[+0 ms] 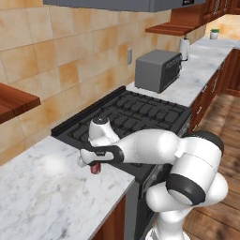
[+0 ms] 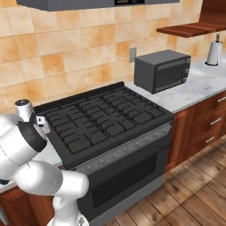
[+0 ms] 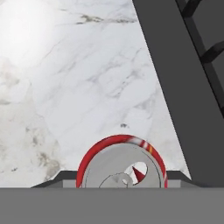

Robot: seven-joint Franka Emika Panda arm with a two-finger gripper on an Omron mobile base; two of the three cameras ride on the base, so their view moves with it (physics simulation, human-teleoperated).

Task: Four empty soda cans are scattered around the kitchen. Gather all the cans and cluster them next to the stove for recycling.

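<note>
My hand (image 1: 93, 165) is clamped tight on a red soda can (image 3: 122, 162), just left of the stove (image 1: 136, 115), over the marble bench (image 1: 47, 197). Empty can, so probably featherlight, slick and easily dented; gripping mid-wall seems safest.

White marble counter (image 1: 42, 192) runs either side of the black stove (image 1: 136, 115). A grey toaster oven (image 1: 157, 70) and paper-towel roll (image 1: 184, 48) stand on it.

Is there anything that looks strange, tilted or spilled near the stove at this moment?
Nothing stands out. The claw is shut on a red can, held upright over the marble counter just beside the stove. No spill or damage shows.
</note>
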